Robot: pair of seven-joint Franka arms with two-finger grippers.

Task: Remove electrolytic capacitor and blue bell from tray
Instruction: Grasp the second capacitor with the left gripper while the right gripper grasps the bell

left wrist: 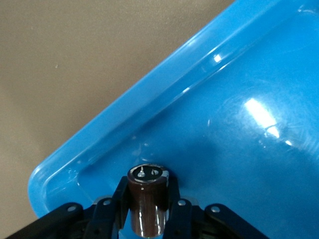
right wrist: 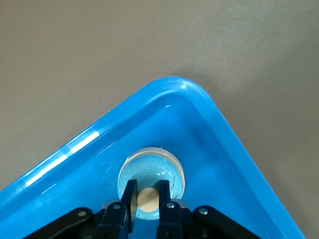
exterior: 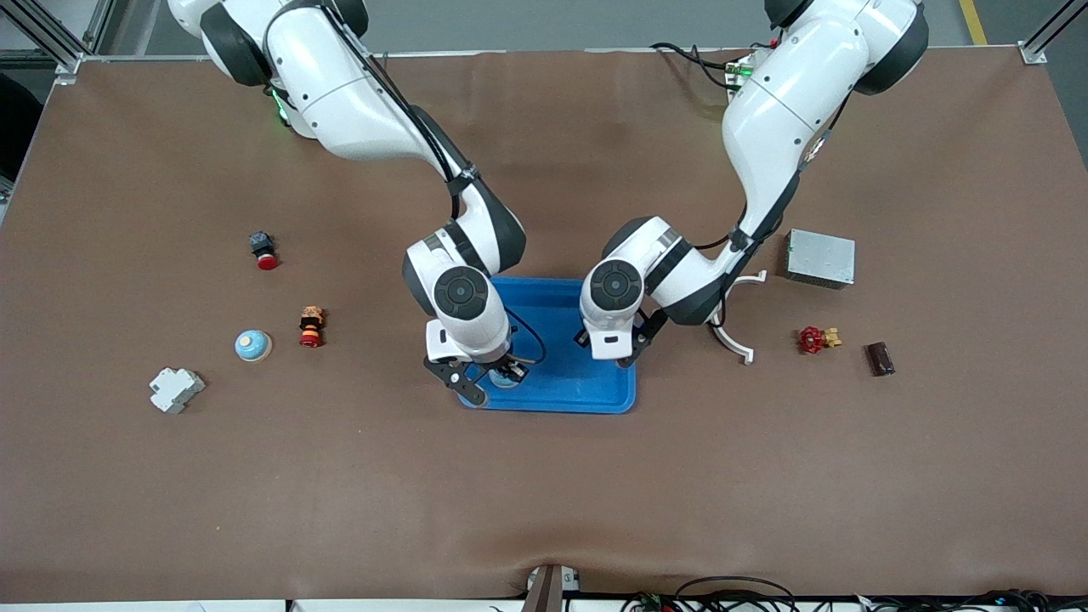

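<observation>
Both grippers work over the blue tray (exterior: 568,387) at the table's middle. Left gripper (exterior: 614,353) is over the tray's 3 o'clock side in the front view, its fingers (left wrist: 121,201) clamped on the brown capacitor (left wrist: 148,201), which stands upright in the tray close to a rounded corner; whether its base touches the tray floor I cannot tell. Right gripper (exterior: 486,380) is over the tray's 8 o'clock corner, its fingers (right wrist: 130,199) part open around the tan knob at the top of the pale blue bell (right wrist: 151,177), which is down inside that corner of the tray.

On the brown table (exterior: 544,493), toward the right arm's end, lie a second bell (exterior: 253,345), a white block (exterior: 176,389) and two red-capped buttons (exterior: 311,327). Toward the left arm's end sit a grey metal box (exterior: 819,257), a red valve (exterior: 816,339) and a small dark part (exterior: 879,358).
</observation>
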